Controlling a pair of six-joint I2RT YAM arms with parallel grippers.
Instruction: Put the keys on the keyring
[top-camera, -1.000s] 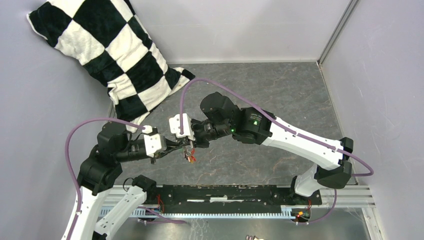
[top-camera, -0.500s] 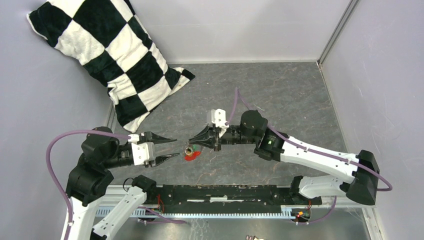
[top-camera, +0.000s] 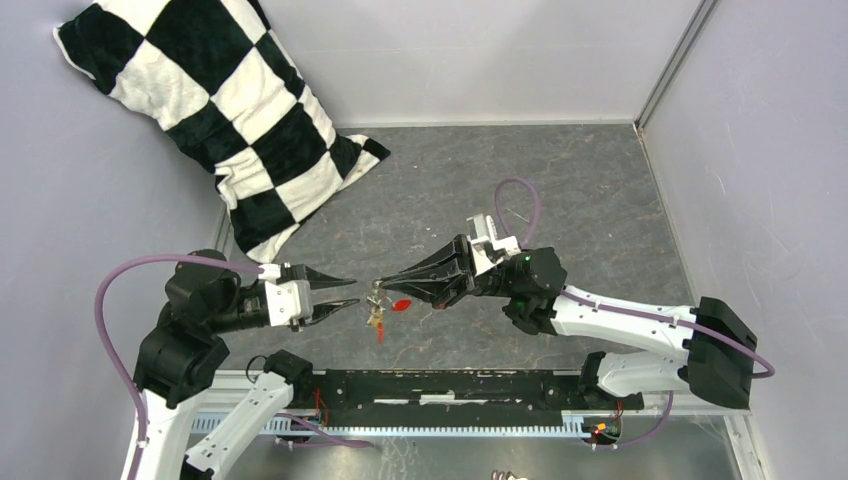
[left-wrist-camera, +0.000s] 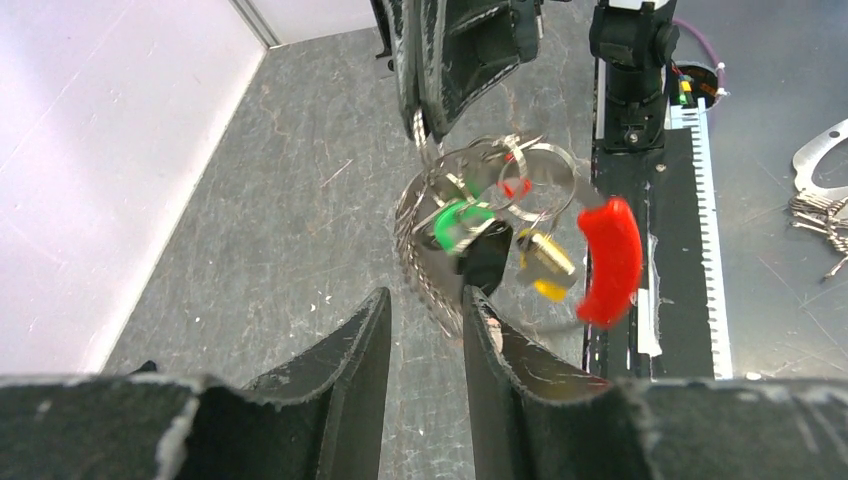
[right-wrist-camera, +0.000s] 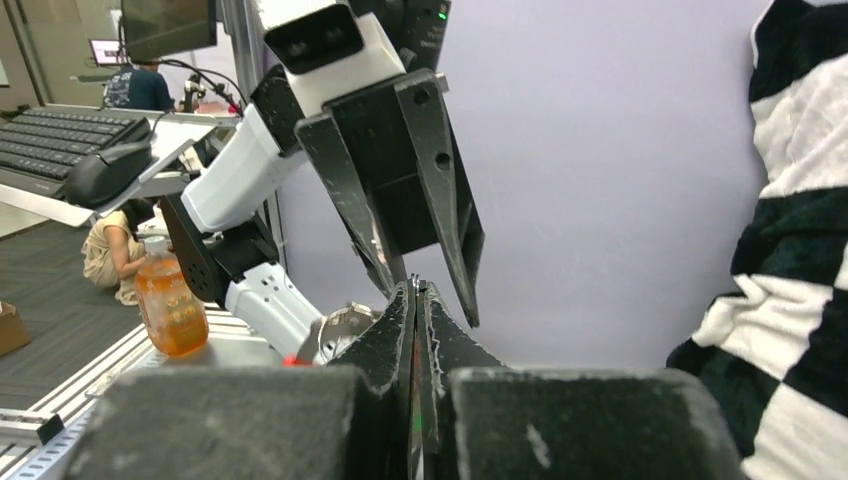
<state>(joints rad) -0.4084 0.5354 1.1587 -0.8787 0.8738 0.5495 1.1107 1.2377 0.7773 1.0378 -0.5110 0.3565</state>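
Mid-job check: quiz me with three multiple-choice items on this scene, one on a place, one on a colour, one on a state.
1. Where is the silver-grey coiled wire keyring? A on the checkered pillow; B at the tips of the right pincer; C by the far wall.
2. What colour is the curved plastic strap beside it? A blue; B red; C white.
3. How is the left pincer? A open, empty; B shut on a key; C out of view.
Answers: 1 B, the shut right tips pinch its wire; 2 B, plainly red in the left wrist view; 3 A, its fingers stand apart, nothing between.
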